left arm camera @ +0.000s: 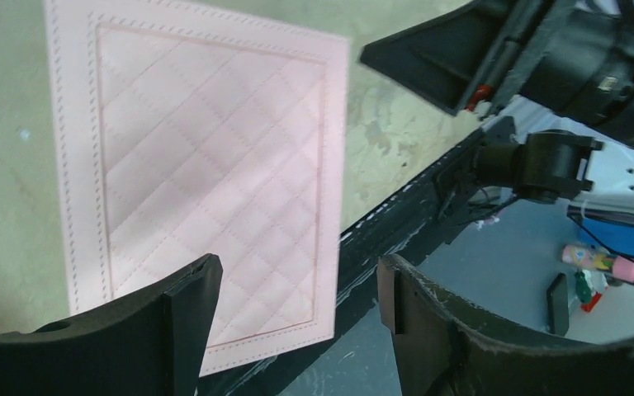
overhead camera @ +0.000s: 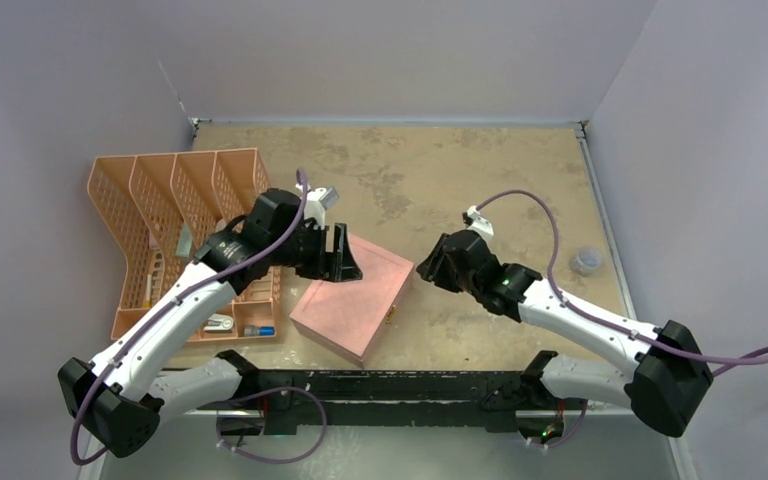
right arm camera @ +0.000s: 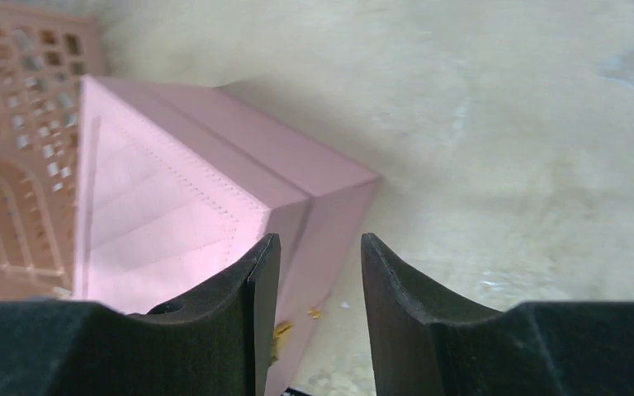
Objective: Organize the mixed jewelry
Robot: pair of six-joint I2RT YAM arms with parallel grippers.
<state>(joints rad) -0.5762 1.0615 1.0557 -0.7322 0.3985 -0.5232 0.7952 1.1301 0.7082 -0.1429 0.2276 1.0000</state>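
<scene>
My right wrist view shows two tiny gold pieces against the wall of one closed pink box. Overhead they are a single speck at the box's 4 o'clock. Overhead alone shows one clear cup at 3 o'clock, and one orange tray sits at 9. My left gripper and right gripper both hang released, gripping nothing.

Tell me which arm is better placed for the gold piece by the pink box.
Right, likely: the right end effector, open, faces the gold piece; the left end effector hovers over the pink box.
</scene>
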